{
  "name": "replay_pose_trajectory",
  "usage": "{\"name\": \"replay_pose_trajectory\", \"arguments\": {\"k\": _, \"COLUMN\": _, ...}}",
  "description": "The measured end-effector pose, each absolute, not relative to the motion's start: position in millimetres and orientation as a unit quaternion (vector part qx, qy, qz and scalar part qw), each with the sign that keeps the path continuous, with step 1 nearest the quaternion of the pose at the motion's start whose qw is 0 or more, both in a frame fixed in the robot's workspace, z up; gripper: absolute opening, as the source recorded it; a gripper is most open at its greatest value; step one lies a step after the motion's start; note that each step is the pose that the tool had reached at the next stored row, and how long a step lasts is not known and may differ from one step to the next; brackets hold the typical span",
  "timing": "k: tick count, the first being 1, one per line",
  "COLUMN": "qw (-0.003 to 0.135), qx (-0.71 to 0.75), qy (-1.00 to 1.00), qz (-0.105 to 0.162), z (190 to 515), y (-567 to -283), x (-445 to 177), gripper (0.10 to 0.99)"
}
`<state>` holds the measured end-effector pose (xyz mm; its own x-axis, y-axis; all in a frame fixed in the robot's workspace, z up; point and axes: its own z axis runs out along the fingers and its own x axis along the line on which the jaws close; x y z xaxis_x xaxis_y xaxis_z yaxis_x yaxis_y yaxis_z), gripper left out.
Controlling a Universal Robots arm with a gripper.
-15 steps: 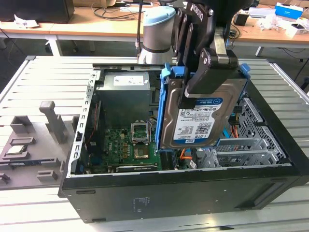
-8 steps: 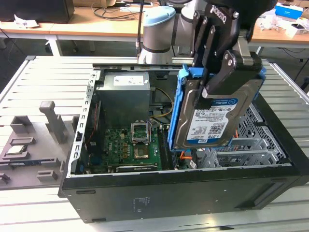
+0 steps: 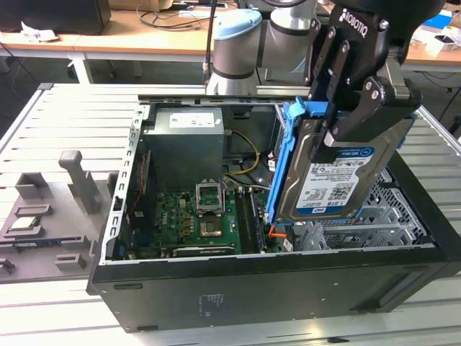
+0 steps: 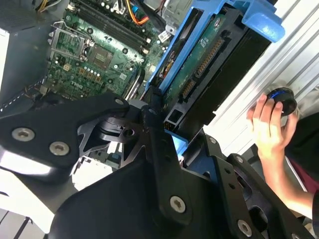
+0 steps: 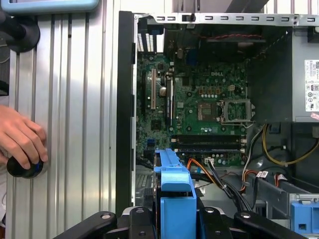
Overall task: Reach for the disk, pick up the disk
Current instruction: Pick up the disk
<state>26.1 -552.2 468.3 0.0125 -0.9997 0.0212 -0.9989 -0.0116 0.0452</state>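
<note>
- Hand (image 3: 338,119), upper right of the exterior view: fingers pinched on the top edge of the disk (image 3: 338,176), one dark link on the label face, the other on the far side by the blue bracket (image 3: 282,162).
- The disk hangs upright and slightly tilted at right of centre in that frame. Its lower end is level with the rim of the open computer case (image 3: 216,288), over the silver drive cage (image 3: 389,216). Whether it is fully free of the cage I cannot tell.
- In the second wrist view the disk (image 4: 199,64) runs from the centre towards the upper right, circuit-board side and connector row showing; the fingers (image 4: 154,124) close on its near end.
- In the first wrist view the bracket (image 5: 174,194) sits at bottom centre between the finger links, with the motherboard (image 5: 209,114) beyond it.
- Handling judgement: rigid metal body, fairly dense for its size, no give under grip. The smooth label face could slip; the plastic bracket may flex.
- I judge the best hold to be across the two flat faces near the edge, clear of the connector and bare board. Shock-sensitive, so no knocks on the case rim.
- A person's hand (image 5: 22,142) rests on a dark knob on the table (image 5: 75,99), at left of the first wrist view.
</note>
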Motion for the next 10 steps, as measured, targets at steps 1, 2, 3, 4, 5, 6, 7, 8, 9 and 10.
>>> {"name": "replay_pose_trajectory", "arguments": {"k": 1, "qw": 0.024, "qx": 0.711, "qy": -0.703, "qz": -0.008, "z": 468.0, "y": -552.2, "x": 28.7, "gripper": 0.369}}
{"name": "replay_pose_trajectory", "arguments": {"k": 2, "qw": 0.024, "qx": 0.711, "qy": -0.703, "qz": -0.008, "z": 467.7, "y": -552.2, "x": 30.6, "gripper": 0.369}}
{"name": "replay_pose_trajectory", "arguments": {"k": 3, "qw": 0.023, "qx": 0.711, "qy": -0.703, "qz": -0.008, "z": 467.0, "y": -552.2, "x": 33.2, "gripper": 0.369}}
{"name": "replay_pose_trajectory", "arguments": {"k": 4, "qw": 0.024, "qx": 0.711, "qy": -0.703, "qz": -0.008, "z": 466.4, "y": -552.2, "x": 35.1, "gripper": 0.369}}
{"name": "replay_pose_trajectory", "arguments": {"k": 5, "qw": 0.024, "qx": 0.711, "qy": -0.703, "qz": -0.008, "z": 465.9, "y": -552.2, "x": 36.4, "gripper": 0.369}}
{"name": "replay_pose_trajectory", "arguments": {"k": 6, "qw": 0.024, "qx": 0.711, "qy": -0.703, "qz": -0.008, "z": 465.4, "y": -552.2, "x": 39.4, "gripper": 0.369}}
{"name": "replay_pose_trajectory", "arguments": {"k": 7, "qw": 0.024, "qx": 0.711, "qy": -0.703, "qz": -0.008, "z": 465.1, "y": -552.2, "x": 41.2, "gripper": 0.369}}
{"name": "replay_pose_trajectory", "arguments": {"k": 8, "qw": 0.024, "qx": 0.711, "qy": -0.703, "qz": -0.008, "z": 464.9, "y": -552.2, "x": 42.4, "gripper": 0.369}}
{"name": "replay_pose_trajectory", "arguments": {"k": 9, "qw": 0.024, "qx": 0.711, "qy": -0.703, "qz": -0.008, "z": 464.7, "y": -552.2, "x": 44.3, "gripper": 0.369}}
{"name": "replay_pose_trajectory", "arguments": {"k": 10, "qw": 0.024, "qx": 0.711, "qy": -0.703, "qz": -0.008, "z": 464.5, "y": -552.2, "x": 45.4, "gripper": 0.369}}
